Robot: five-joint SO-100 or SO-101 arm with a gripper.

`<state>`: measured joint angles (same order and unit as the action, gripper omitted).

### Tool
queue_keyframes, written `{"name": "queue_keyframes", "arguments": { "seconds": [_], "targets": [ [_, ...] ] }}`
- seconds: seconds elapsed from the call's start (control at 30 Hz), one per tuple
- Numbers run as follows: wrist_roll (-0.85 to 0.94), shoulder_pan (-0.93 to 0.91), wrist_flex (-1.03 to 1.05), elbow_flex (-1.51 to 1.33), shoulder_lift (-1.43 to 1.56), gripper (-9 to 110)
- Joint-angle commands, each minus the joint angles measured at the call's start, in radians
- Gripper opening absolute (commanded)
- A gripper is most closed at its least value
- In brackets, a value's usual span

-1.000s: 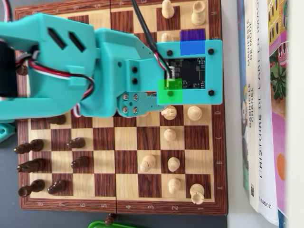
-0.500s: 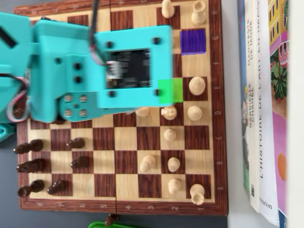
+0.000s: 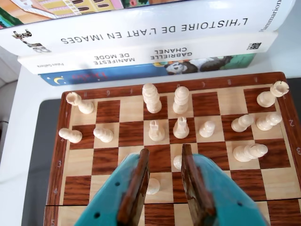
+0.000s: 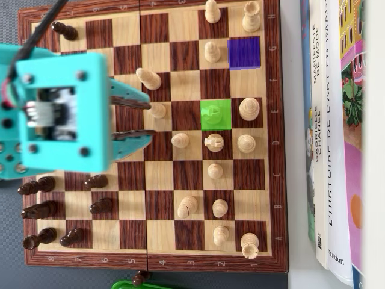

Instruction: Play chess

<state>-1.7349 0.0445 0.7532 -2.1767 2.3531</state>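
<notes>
The gripper (image 4: pixel 144 118) is hanging over the chessboard (image 4: pixel 274 180) with its jaws narrowly parted and holding nothing. A white pawn (image 4: pixel 158 110) is standing just beyond the fingertips in the overhead view, with a second white pawn (image 4: pixel 180 140) near it on the right. The likely risk is crowding: descending off-centre, a finger could be clipping the neighbour and toppling it across the board.

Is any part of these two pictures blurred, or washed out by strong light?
Wrist view: the gripper is slightly soft, the chessboard sharp, and the book spines bright but readable. Overhead view: even light, no motion blur, and the table strip beside the board nearly white.
</notes>
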Motion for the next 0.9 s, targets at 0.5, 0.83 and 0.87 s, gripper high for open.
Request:
{"name": "queue_keyframes", "arguments": {
  "seconds": [0.5,0.83,0.87],
  "targets": [
    [0.132,-0.032,-0.005,-0.155,0.385,12],
    [0.138,-0.021,-0.015,-0.360,0.577,12],
    [0.138,-0.021,-0.015,-0.383,0.600,12]
  ]
}}
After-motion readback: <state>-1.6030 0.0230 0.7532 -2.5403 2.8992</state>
